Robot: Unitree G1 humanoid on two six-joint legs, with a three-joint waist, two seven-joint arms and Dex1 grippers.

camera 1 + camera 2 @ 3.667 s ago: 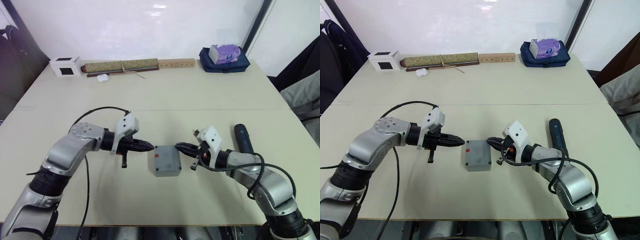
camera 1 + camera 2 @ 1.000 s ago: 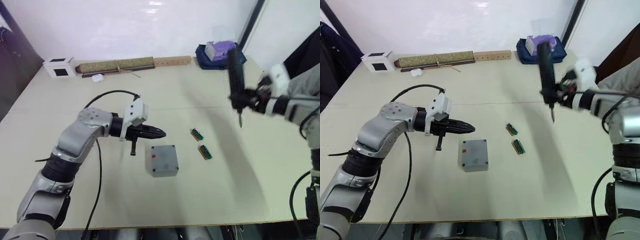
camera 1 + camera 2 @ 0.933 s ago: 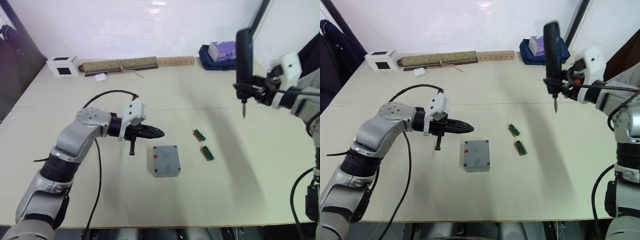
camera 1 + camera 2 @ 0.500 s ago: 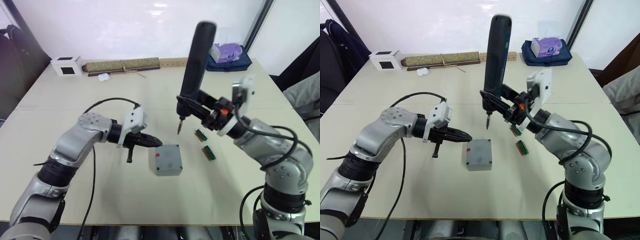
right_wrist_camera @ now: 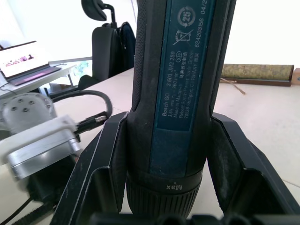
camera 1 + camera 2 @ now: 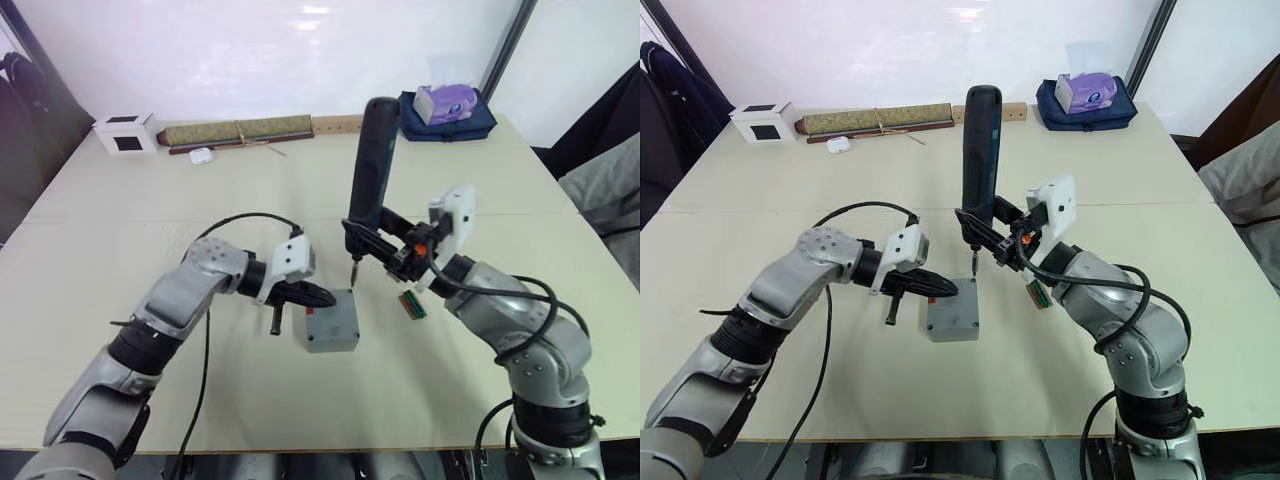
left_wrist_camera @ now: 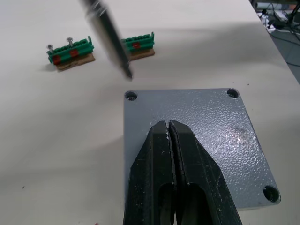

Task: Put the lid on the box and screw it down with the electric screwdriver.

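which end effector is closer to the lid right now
Left. The left end effector, fingers shut, sits over the lid. The right end effector holds the electric screwdriver above the lid's corner.

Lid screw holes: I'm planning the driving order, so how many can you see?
3. On the lid, one hole sits by the screwdriver bit, one at the adjacent corner, one diagonal. The left end effector may hide a fourth.
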